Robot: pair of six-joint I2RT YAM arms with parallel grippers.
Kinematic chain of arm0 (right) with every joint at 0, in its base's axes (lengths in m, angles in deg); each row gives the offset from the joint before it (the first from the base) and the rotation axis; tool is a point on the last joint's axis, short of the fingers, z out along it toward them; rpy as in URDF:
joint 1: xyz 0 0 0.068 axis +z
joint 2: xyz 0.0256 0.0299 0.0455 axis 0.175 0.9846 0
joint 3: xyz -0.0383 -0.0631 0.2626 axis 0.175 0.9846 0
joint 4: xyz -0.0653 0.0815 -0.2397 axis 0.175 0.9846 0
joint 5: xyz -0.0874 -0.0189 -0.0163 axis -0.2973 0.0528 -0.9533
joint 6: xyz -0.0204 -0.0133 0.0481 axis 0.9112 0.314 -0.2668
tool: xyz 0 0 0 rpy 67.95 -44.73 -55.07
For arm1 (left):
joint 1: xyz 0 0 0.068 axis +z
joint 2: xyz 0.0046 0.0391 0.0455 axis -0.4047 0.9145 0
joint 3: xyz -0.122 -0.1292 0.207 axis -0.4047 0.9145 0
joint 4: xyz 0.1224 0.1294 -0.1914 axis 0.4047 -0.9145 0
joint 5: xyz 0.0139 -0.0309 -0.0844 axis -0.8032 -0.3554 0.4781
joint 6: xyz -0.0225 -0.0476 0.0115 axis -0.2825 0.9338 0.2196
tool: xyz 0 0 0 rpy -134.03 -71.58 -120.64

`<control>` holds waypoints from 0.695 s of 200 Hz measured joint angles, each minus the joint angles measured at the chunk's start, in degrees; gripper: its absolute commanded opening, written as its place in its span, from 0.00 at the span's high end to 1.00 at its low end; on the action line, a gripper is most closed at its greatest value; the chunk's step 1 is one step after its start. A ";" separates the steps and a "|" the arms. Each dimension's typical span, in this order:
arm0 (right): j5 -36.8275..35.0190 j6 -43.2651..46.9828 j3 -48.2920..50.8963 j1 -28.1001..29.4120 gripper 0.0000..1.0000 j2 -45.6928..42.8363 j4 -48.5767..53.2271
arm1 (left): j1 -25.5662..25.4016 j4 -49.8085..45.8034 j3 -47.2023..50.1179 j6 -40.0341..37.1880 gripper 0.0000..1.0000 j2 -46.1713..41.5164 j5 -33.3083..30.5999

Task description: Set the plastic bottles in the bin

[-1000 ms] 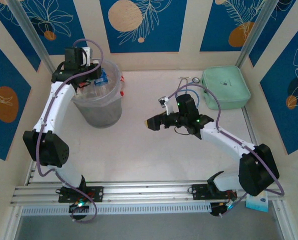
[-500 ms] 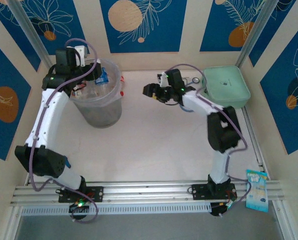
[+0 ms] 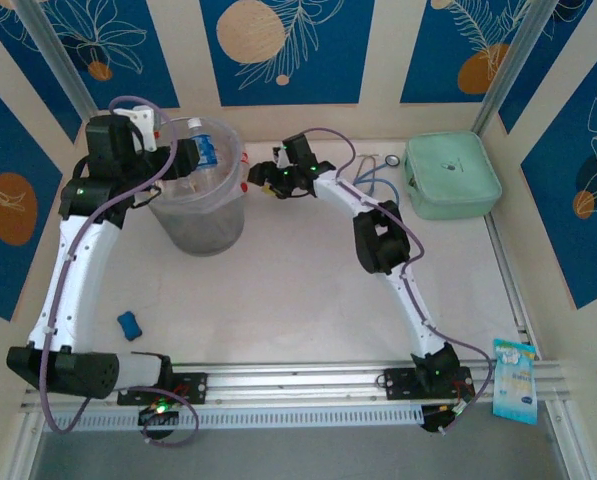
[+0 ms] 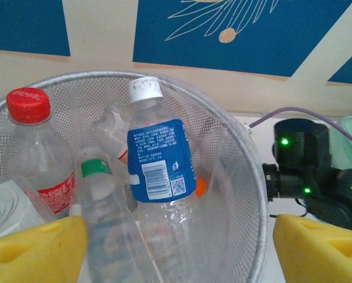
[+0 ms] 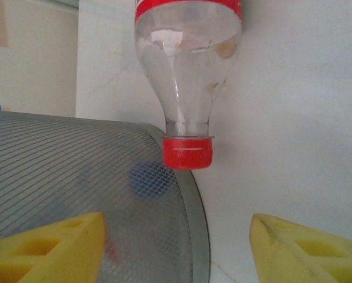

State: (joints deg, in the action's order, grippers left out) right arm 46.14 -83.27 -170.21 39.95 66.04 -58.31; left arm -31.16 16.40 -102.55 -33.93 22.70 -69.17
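Several clear bottles (image 4: pixel 158 159), round meshed bin (image 4: pixel 242 177)

The bin's (image 3: pixel 193 228) mouth was crowded: a blue-labelled bottle (image 4: pixel 160 159) stood upright mid-opening, its white cap above the rim, a red-capped bottle (image 4: pixel 31 147) stood at the left wall and a green-capped bottle (image 4: pixel 98 177) sat low between them, leaving free room mainly along the right inner wall. Outside, a red-labelled bottle (image 5: pixel 187 71) lay on the table (image 3: pixel 298 300) with its cap just beside the bin's wall, so the wide-spread right gripper (image 5: pixel 176 236) faced that wall with one finger and bare tabletop with the other. The table's middle lay open; a mint-green case (image 3: pixel 453 178) stood far right and a small blue object (image 3: pixel 130 323) lay near the left arm
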 measured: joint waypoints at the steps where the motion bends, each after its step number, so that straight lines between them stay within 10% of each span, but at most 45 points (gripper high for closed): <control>1: 0.02 -0.04 -0.22 0.02 0.34 0.17 0.09 | 0.00 -0.02 0.11 0.00 0.18 -0.11 0.02; 139: -4.26 -4.17 -16.55 2.95 0.33 12.50 -0.33 | 0.00 0.94 5.38 0.17 0.15 -5.57 -0.85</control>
State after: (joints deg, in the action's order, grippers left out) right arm 41.88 -87.45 -186.76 42.90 78.54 -58.64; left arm -31.16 17.34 -97.18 -33.76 17.13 -70.03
